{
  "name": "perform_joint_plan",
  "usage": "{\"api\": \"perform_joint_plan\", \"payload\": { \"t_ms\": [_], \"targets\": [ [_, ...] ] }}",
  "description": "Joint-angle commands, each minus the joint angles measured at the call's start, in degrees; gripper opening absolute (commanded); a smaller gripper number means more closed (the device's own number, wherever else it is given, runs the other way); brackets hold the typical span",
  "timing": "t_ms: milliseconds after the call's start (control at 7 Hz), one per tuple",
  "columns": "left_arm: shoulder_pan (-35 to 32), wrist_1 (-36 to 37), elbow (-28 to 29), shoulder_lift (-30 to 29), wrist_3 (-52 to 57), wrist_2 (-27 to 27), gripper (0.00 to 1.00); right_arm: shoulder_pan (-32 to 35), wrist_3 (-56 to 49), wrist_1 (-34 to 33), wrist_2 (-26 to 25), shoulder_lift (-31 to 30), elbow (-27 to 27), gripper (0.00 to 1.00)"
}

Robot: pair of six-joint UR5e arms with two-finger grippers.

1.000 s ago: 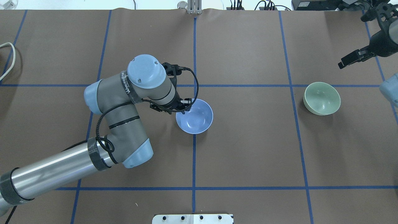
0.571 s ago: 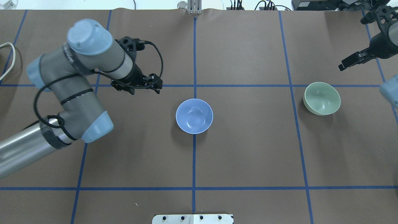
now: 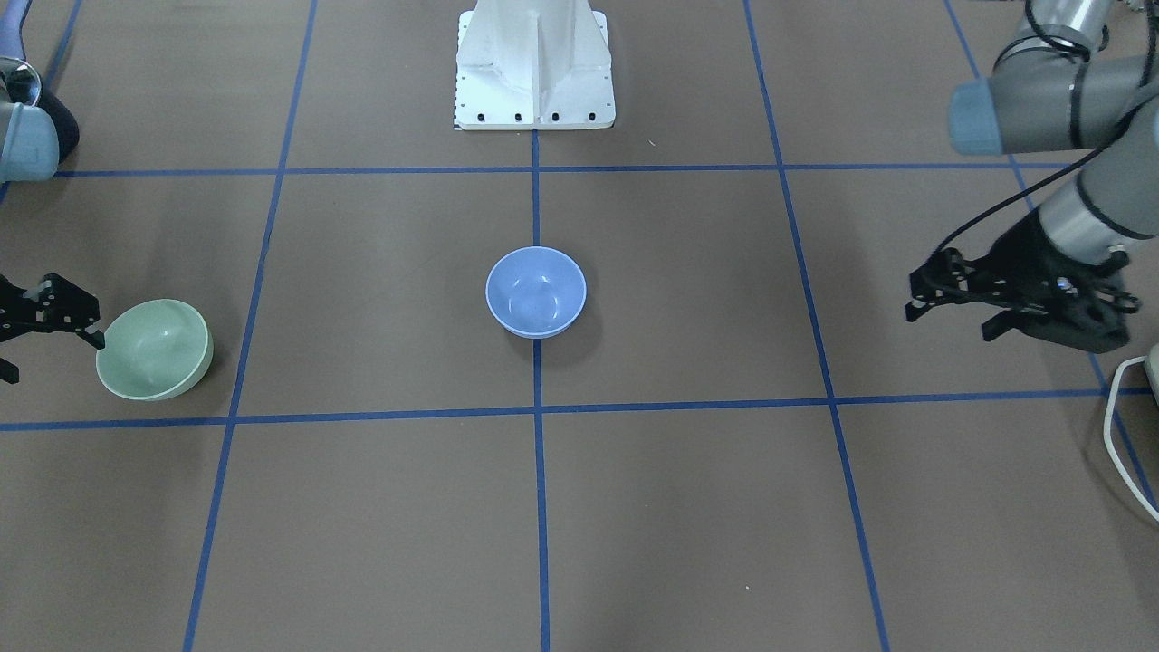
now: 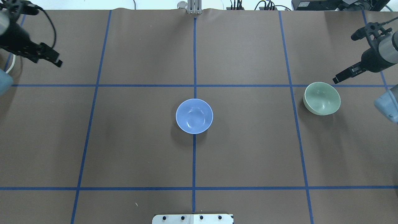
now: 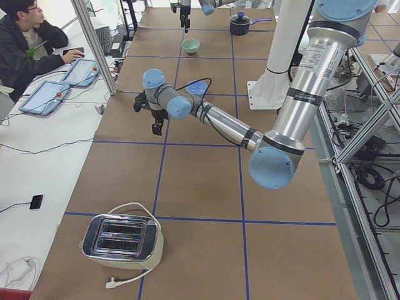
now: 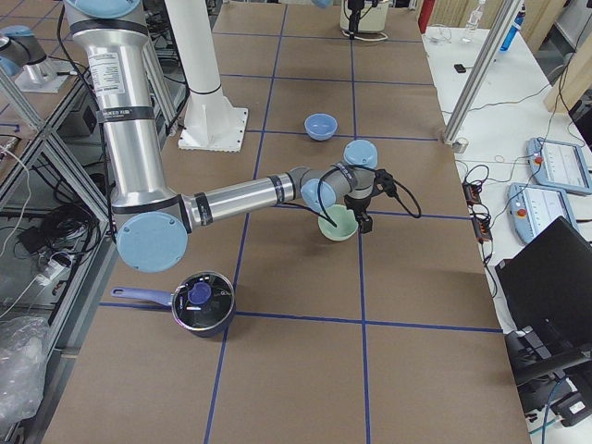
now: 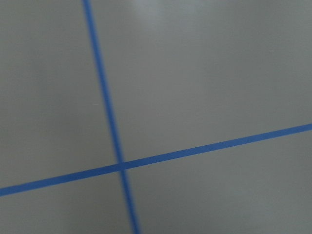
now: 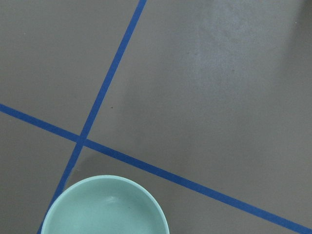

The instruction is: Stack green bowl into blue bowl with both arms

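The blue bowl stands upright and empty at the table's centre, on the blue tape line; it also shows in the front view. The green bowl stands upright at the right, and its rim shows in the right wrist view. My right gripper is open and empty, hovering just beyond the green bowl's far right rim; in the front view one finger is close to the rim. My left gripper is open and empty, far from both bowls at the far left; the front view shows its fingers apart.
The white pedestal stands at the near middle edge. A white cable lies at the far left edge. A toaster sits at the left end, a lidded pot at the right end. An operator sits beyond the table.
My left arm has let go of the blue bowl's rim and swung away to the far left. The blue bowl stays put. My right gripper has come down closer to the green bowl.
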Motion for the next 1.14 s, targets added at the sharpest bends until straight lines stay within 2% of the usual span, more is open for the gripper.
{"api": "perform_joint_plan", "payload": {
  "t_ms": [0,143,286,429,571,714,857,1000],
  "targets": [
    [-13.1,16.2,0.5,3.6,26.7,-0.7,0.98,-1.9,0.1,0.7,-1.5,-1.0,-0.2,1.0],
    [-18.6,24.4,1.6,3.5,39.2,-0.3,0.98,-3.1,0.1,0.7,-2.8,-1.3,-0.9,0.99],
    [-23.6,26.5,4.9,3.7,46.1,-0.2,0.98,-3.8,0.1,0.8,-3.5,-1.1,-2.5,0.98],
    [-27.7,25.9,7.5,5.7,49.8,0.6,0.98,-4.6,0.1,0.8,-4.5,-0.6,-4.2,0.95],
    [-28.9,24.7,7.4,6.9,51.0,2.6,0.98,-5.5,0.1,2.1,-5.4,-0.3,-5.7,0.94],
    [-29.0,23.4,7.2,8.3,51.0,2.6,0.98,-5.7,0.4,6.0,-5.3,-0.3,-8.6,0.83],
    [-29.0,23.0,7.1,8.7,50.9,2.7,0.98,-5.8,0.5,7.1,-4.7,0.0,-8.9,0.38],
    [-29.0,22.9,7.0,9.2,50.8,2.6,0.98,-5.8,0.5,6.9,-4.7,0.1,-9.0,0.0]
  ]
}}
